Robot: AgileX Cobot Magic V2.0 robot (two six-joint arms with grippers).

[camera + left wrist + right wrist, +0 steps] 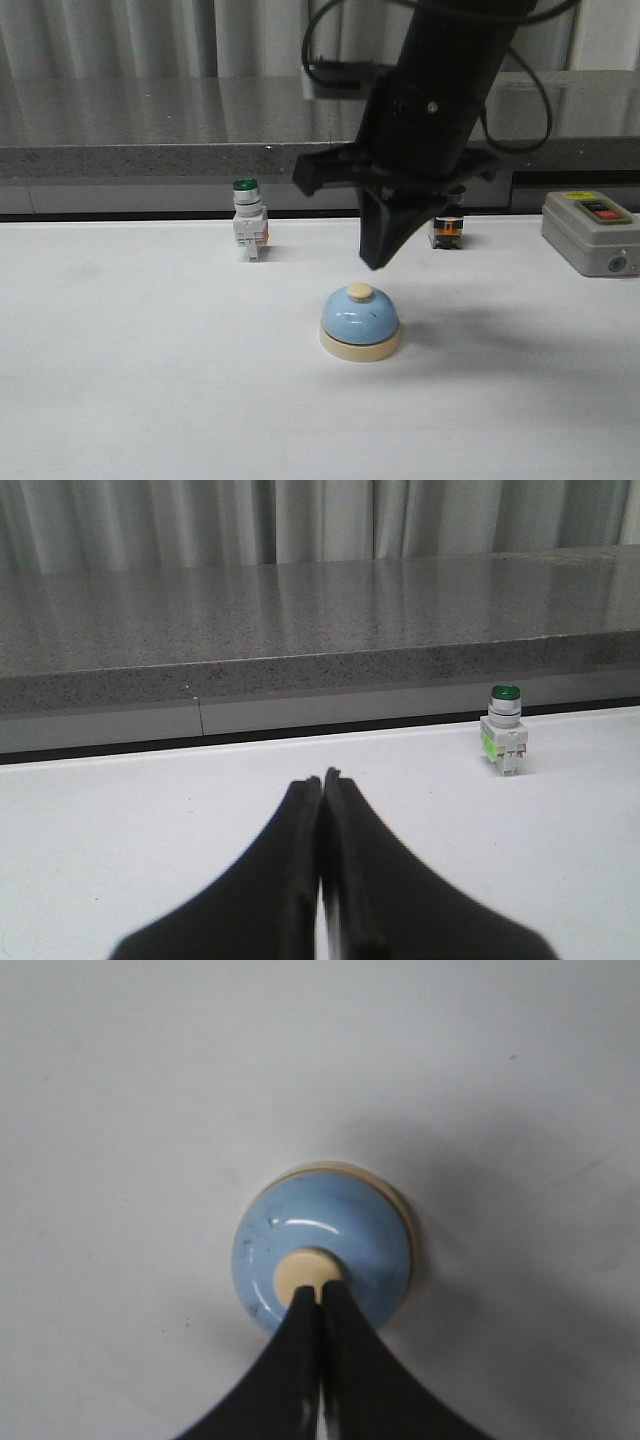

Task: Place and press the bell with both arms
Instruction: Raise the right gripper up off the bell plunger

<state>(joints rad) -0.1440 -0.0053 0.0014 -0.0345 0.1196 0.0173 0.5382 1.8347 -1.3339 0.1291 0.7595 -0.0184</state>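
Observation:
The light-blue bell (360, 320) with a cream base and cream button stands upright on the white table, near the middle. My right gripper (375, 262) points straight down, shut and empty, its tip a little above the button. In the right wrist view the bell (325, 1250) lies under the shut right gripper (319, 1288), whose tip overlaps the button. My left gripper (322, 778) is shut and empty, well above bare table; it does not show in the front view.
A white push-button switch with a green cap (248, 220) stands behind and left of the bell, also in the left wrist view (503, 730). A grey box with red and black buttons (592, 232) sits at the right. A small orange-and-black part (446, 230) is behind the arm.

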